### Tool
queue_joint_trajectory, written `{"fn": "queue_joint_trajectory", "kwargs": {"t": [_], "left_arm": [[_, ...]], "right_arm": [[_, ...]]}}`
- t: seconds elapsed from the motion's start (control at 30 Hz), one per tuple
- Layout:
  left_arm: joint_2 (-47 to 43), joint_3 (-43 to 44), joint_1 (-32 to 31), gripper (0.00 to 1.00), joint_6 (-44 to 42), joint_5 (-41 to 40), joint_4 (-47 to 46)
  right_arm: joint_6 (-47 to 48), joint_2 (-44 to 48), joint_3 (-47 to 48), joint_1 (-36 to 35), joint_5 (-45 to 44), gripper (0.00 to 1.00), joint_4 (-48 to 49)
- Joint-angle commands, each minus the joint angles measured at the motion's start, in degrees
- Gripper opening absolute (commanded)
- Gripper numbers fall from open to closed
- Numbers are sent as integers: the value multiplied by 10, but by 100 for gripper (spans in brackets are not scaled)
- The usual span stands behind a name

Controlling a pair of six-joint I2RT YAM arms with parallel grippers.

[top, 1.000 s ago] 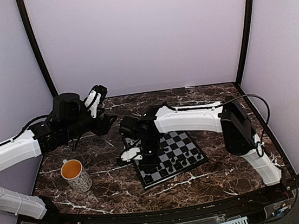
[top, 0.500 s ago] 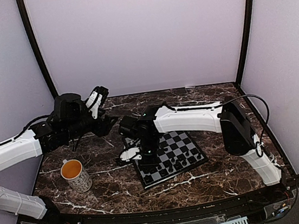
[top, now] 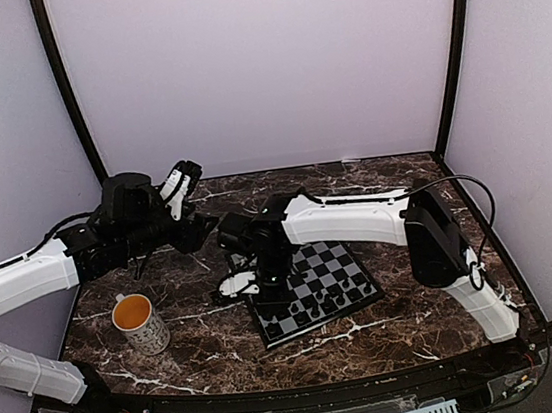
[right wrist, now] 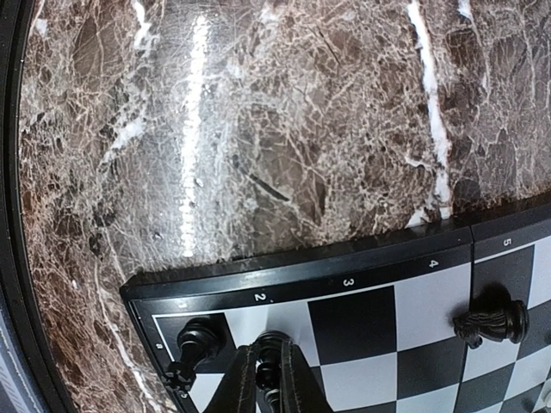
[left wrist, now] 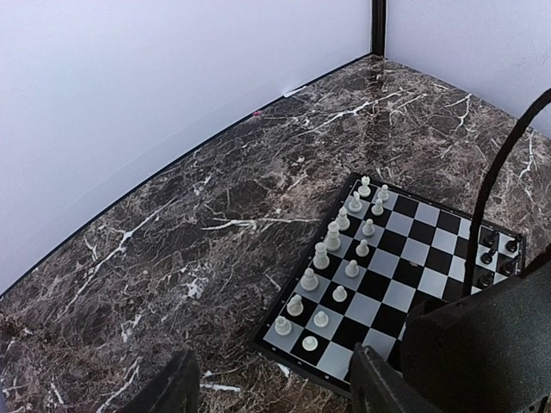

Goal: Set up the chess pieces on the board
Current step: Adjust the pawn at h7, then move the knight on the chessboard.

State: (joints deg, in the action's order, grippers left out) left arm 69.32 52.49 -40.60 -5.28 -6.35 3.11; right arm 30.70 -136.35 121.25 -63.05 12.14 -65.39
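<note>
Chess pieces [left wrist: 320, 255] stand in ranks along opposite edges of the board [left wrist: 405, 249], which lies on the tabletop [left wrist: 215, 215] directly under my right hand [right wrist: 269, 354] and ahead of my left hand [left wrist: 275, 368].

My right hand points straight down over the board's corner, its fingers [right wrist: 241, 379] pressed together on a small black piece [right wrist: 269, 372]. I grip it from above, I think, because only a narrow pinch fits between neighbours. Another black figure [right wrist: 196, 344] stands just beside my fingers on the corner square, and a third [right wrist: 491, 323] sits further along. The piece hangs over the square next to the corner, so I judge I am seating it in the black front row. Whether its base touches the square yet, I cannot tell.

My left hand is raised well away from the board, fingers apart and holding nothing. Parked there, it leaves the right arm room to work. The white pieces [left wrist: 351, 269] opposite look fully ranked. A mug [top: 139, 322] stands well apart, on my left hand's side.
</note>
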Motion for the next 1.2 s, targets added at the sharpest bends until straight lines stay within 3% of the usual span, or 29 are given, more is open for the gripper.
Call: {"fn": "queue_joint_trajectory", "kwargs": {"t": [0.0,0.23,0.4,0.73,0.9,1.03,1.17], "left_arm": [[0,9,4,62,4,8,2],[2,10,4,63,5,11,5],[4,12,3,62,6,11,6],[-44,13,4,65,29,-32,4],[-23,43,4,64,90,-34,70],[18,60,3,61,77,17,122],[91,111,3,58,6,110,204]], "right_arm": [[2,-20,21,1,12,10,-9],[1,-22,23,0,12,11,-11],[-1,-5,22,0,8,23,-11],[-1,89,36,34,9,34,-8],[-6,150,-3,75,32,37,2],[-3,205,-86,120,27,39,39],[9,249,-169,155,55,39,78]]}}
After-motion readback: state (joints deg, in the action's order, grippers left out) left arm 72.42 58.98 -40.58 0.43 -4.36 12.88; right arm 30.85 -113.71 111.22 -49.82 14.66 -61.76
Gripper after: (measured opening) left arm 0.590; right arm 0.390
